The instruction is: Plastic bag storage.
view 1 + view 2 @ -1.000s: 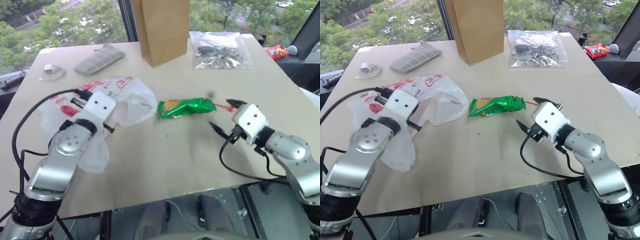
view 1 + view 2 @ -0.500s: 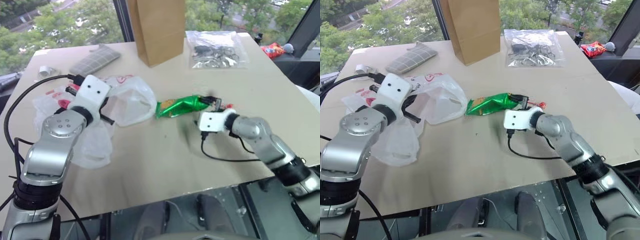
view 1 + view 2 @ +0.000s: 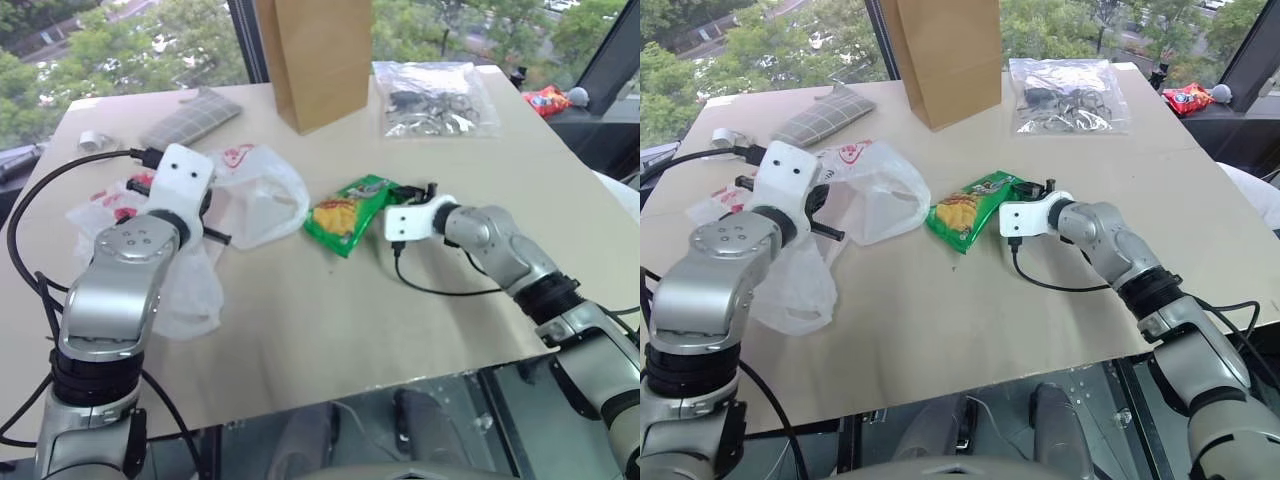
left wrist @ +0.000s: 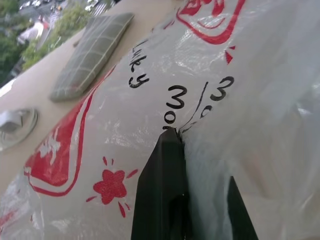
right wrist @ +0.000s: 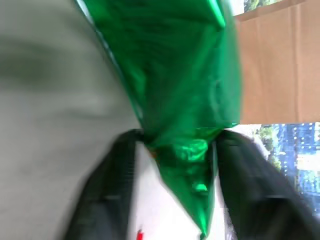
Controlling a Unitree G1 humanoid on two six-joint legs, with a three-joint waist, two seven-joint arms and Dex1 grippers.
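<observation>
Jaws on the left gripper (image 4: 182, 165) are sitting fully closed, pinching a fold of the plastic bag (image 3: 250, 195), whose thin white film with red printing is bunching around the black fingers (image 4: 162, 190) in the left wrist view. That bag is lying crumpled on the left part of the bench (image 3: 330, 330), partly under and around the left gripper, with one loose lobe trailing toward the near edge and another spreading toward the middle of the bench. Jaws on the right gripper (image 5: 175, 150) are standing on either side of one end of the green snack packet (image 3: 345, 210), the crimped end of the packet sitting between the two fingers; whether they are pressing on it firmly cannot be told. The packet is lying just beside the bag's right lobe, tilted, with its yellow printed face turned upward. At the far edge a tall brown paper bag (image 3: 318, 55) is standing upright, with a clear zip bag of dark items (image 3: 435, 98) lying to its right and a grey checked cloth pouch (image 3: 188, 117) lying to its left. A small clear lid (image 3: 95, 140) is resting near the far left corner.
</observation>
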